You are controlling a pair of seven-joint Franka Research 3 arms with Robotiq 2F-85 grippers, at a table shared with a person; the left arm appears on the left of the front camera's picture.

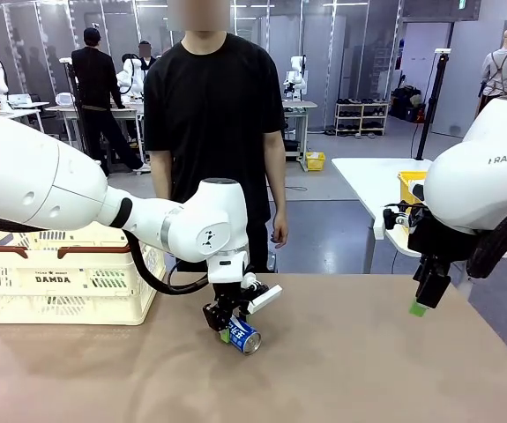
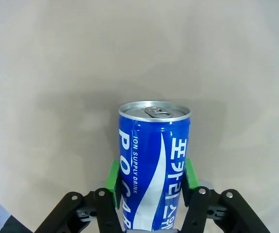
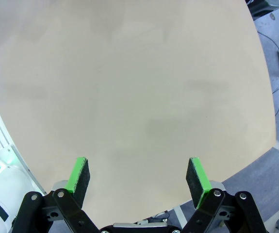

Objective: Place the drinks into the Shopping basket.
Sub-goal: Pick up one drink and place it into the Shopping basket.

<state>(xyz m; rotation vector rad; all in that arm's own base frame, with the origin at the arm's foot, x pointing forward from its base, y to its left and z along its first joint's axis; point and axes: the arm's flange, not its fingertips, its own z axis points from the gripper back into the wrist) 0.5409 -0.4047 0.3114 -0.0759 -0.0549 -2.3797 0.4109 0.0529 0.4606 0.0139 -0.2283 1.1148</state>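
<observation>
Blue can (image 1: 243,335) pinched on the table (image 1: 359,370)
Left gripper (image 1: 224,328) clamps it; right gripper (image 1: 419,307) hangs wide open, Shopping basket (image 1: 59,280) well off left.

robotics lab, large open hall. grey floor (image 1: 341,189), glass partitions (image 1: 324,53) at the back. white work tables (image 1: 368,172) spread about, low shelf rack (image 1: 361,117) against the far wall, person in black (image 1: 213,132) standing at the brown test table (image 1: 368,370).
</observation>
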